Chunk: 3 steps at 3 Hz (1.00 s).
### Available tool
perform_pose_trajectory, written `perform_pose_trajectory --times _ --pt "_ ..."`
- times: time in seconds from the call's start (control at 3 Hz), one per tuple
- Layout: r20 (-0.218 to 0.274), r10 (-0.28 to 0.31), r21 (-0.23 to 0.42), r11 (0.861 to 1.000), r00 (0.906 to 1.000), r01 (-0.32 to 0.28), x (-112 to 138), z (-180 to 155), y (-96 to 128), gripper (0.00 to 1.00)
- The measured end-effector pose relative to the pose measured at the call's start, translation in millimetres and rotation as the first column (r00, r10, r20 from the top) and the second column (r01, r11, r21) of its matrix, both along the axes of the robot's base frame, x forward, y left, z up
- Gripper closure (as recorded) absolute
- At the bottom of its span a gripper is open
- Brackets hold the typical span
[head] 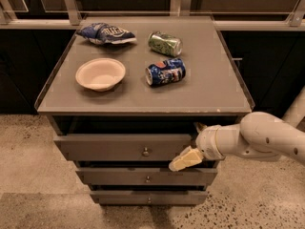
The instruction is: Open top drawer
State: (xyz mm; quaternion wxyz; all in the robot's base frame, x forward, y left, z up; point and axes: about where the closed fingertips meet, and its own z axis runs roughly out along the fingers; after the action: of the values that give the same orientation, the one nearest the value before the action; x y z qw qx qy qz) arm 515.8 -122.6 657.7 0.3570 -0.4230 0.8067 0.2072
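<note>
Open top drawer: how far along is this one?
Done: the approach; the gripper is at the top drawer front, right of its knob. In hand: its open fingers appear to straddle that front. Left: closing and the whole pull; no drawer interior shows.

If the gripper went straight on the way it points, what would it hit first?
Probably the top drawer's front, right of its knob. The gripper sits at the drawer's right end, pointing left and slightly down; depth is unclear, so it might skim past.
</note>
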Motion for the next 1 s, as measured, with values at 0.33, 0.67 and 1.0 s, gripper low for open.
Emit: perform_pose_trajectory --times 0.33,0.67,1.0 --pt "-0.058 0.014 -0.045 0.999 0.9982 -0.016 -15 -2 -7 0.0" --pt "-0.101 0.008 -0.046 0.999 0.9949 -0.013 -31 0 -13 0.0" --pt "-0.13 -0.003 -0.036 0.999 0.9915 -0.002 -47 4 -20 0.0"
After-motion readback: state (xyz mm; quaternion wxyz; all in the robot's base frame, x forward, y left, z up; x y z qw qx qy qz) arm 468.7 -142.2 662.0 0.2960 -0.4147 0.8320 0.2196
